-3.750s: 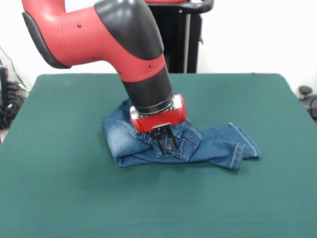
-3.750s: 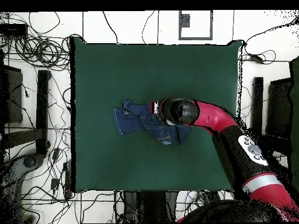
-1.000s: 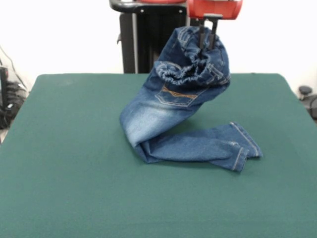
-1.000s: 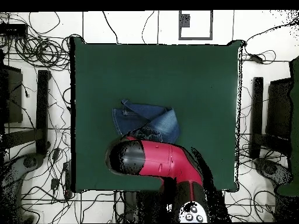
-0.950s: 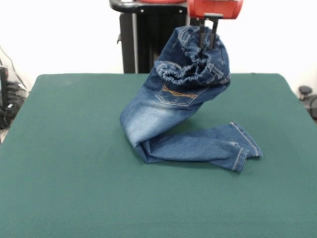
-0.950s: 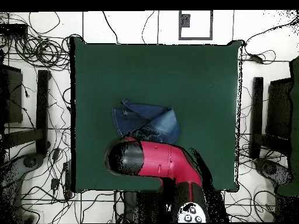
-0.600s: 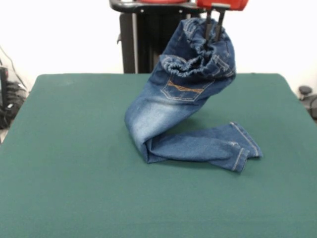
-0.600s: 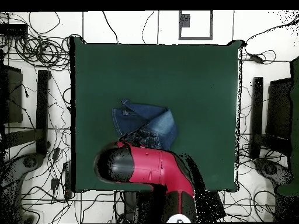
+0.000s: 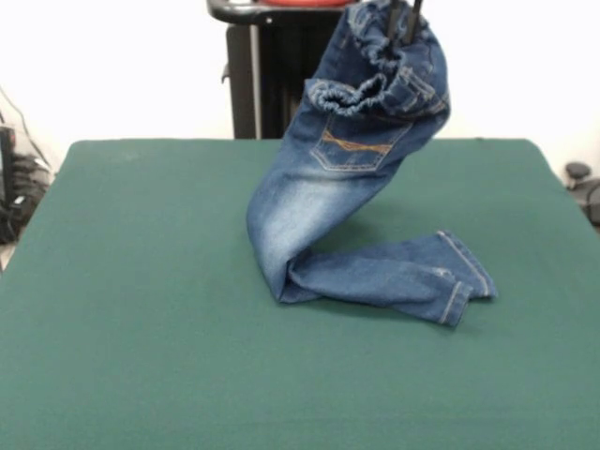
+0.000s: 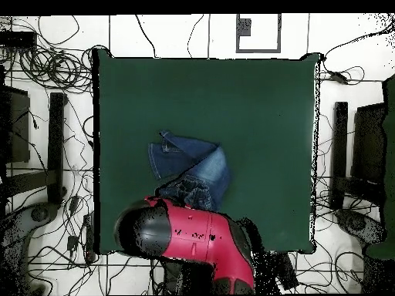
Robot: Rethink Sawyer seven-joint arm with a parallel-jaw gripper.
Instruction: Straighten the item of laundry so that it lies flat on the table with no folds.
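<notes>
The blue denim jeans (image 9: 361, 159) hang by the waistband from my gripper (image 9: 403, 21), which is shut on the gathered waist at the picture's top edge. A back pocket with orange stitching faces the camera. The lower legs lie folded on the green table (image 9: 141, 337), with the hems (image 9: 461, 279) pointing right. In the overhead view the jeans (image 10: 189, 163) lie left of the table's (image 10: 262, 108) middle, and my red arm (image 10: 185, 235) covers the gripper and part of the waist.
The black pedestal (image 9: 267, 75) stands behind the table's far edge. Cables (image 10: 46, 69) and dark equipment (image 10: 362, 146) lie on the floor round the table. A dark object (image 9: 583, 183) sits off the right edge.
My gripper has risen higher with the waistband, so more of the jeans hangs off the table. In the overhead view the arm has shifted toward the bottom left.
</notes>
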